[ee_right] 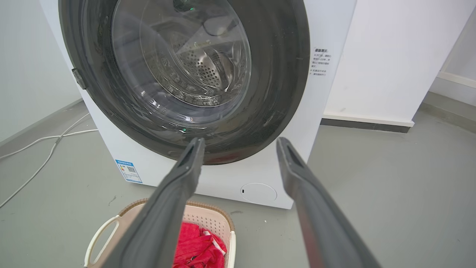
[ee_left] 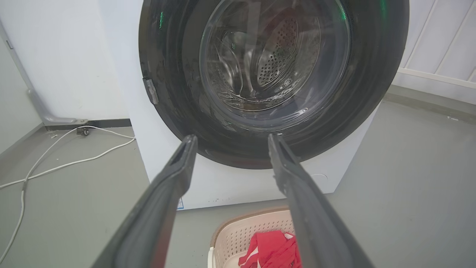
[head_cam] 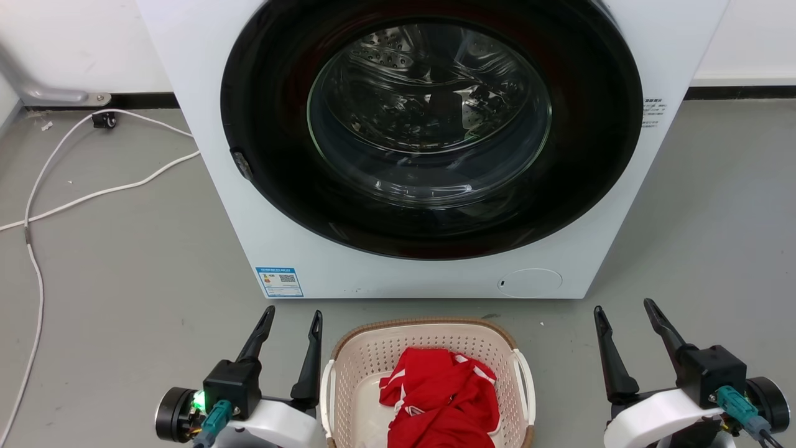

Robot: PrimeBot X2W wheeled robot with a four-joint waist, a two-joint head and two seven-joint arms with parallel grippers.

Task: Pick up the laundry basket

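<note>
The laundry basket (head_cam: 373, 356) sits on the floor (head_cam: 124, 280), just in front of the washing machine (head_cam: 249, 205) and below its closed round door, with a red garment (head_cam: 441, 392) bunched inside. It lies between the two arms. Its white side handles face outward, the left handle (head_cam: 325, 386) toward the left end effector (head_cam: 293, 311) and the right handle (head_cam: 527, 379) toward the right end effector (head_cam: 623, 306).

Both end effectors are spread wide with nothing between their fingers, which point toward the machine. The left one is nearer: its inner finger lies just beside the left handle, while the right one stands well apart from the right handle. The basket's near end is cut off at the bottom of the head view, so its long axis is hard to judge. A two-handed lift probably needs both arms to drop and close inward, the right travelling farther.
</note>
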